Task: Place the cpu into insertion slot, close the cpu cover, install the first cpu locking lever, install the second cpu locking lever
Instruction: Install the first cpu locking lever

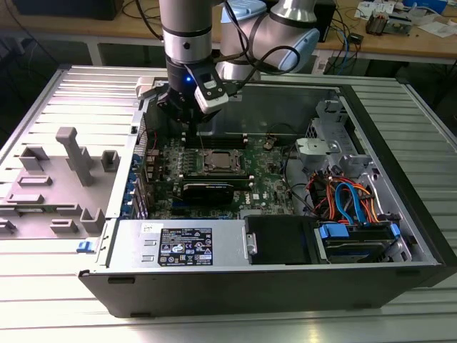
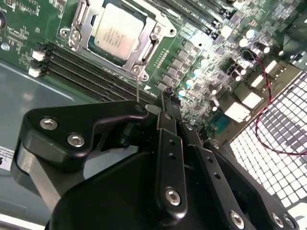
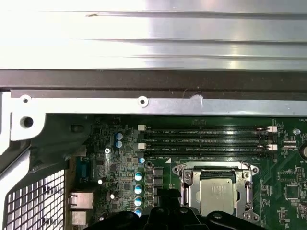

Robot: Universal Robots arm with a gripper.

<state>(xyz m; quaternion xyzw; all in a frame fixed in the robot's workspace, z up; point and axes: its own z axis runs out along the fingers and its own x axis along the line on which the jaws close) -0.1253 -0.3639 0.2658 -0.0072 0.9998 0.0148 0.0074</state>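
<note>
1. Cpu [image 2: 116, 33], a small flat square chip with a dull silver-grey metal top, sat seated in the square dark insertion slot [image 2: 98, 17] on the green motherboard [image 2: 29, 28]; in the first wrist view the same chip [image 3: 217, 192] lay framed by metal on all sides.

2. Cpu cover [image 2: 149, 42], a thin silver-grey metal frame plate with a large square cut-out, lay flat down over the chip's edges, so placing and covering looked done.

3. A thin silver wire locking lever [image 2: 137, 88] stood up from a corner of the socket, its upper end hidden behind the black gripper [image 2: 158, 108]. I judged the step in hand to be the 1st lever, not yet latched.

4. The gripper's black fingers [image 2: 165, 120] appeared drawn close together right where the lever ended, but whether they pinched the wire or merely sat against it could not be told.

5. In the exterior view the gripper [image 1: 191, 121] hung low inside the open black computer case [image 1: 400, 164], over the long black RAM slots [image 1: 214, 143] just beyond the socket [image 1: 216, 163].

6. By my judgement the next move called for a sure hold on that wire, then a swing down and sideways to tuck it under its retaining hook, without dragging across the neighbouring RAM slots [image 2: 91, 72].
</note>
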